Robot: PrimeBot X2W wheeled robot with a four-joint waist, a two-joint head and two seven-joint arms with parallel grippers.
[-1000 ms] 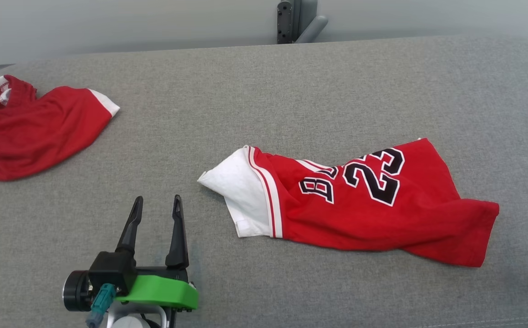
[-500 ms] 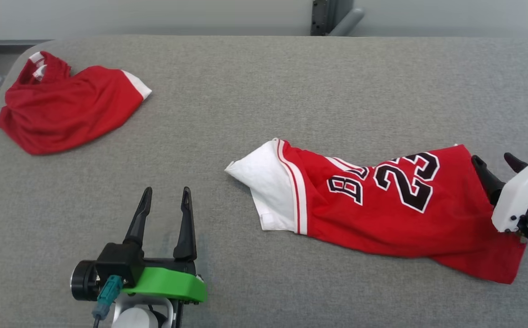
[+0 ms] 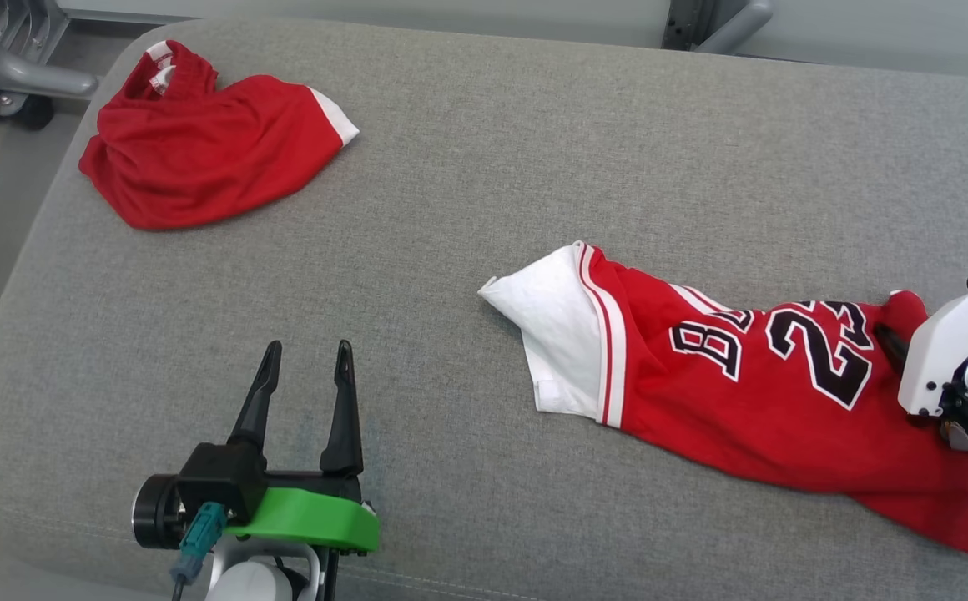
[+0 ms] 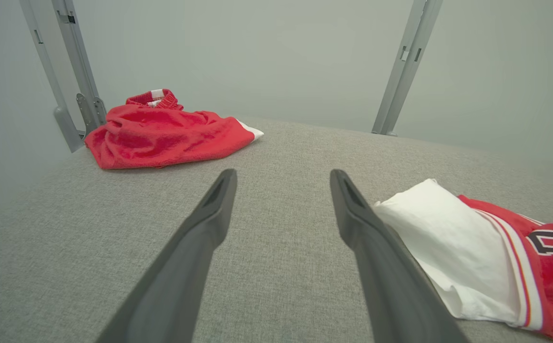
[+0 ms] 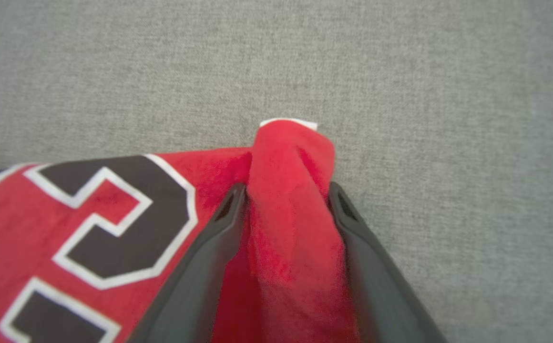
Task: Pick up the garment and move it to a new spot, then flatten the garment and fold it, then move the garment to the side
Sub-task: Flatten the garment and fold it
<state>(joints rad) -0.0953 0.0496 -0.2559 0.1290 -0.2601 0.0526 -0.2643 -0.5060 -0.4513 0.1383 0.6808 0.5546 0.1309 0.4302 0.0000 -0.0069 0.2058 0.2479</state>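
My right gripper [image 5: 286, 190] straddles a bunched corner of the jersey [image 3: 743, 392], fingers [image 5: 195, 271] touching both sides; clamped or not, can't tell. Jersey lies on the right of the grey pad [image 3: 467, 167], far hem cut off. My left gripper [image 3: 302, 355] gapes wide, empty.

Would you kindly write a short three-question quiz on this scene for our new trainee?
1. True or false: a fold of the jersey sits between the fingers of the right gripper.
2. Which number is printed on the jersey? A) 32 B) 23 C) 45
3. What is the left gripper holding?
Key: 1 true; 2 B; 3 nothing, as its fingers stand open over the bare grey surface.
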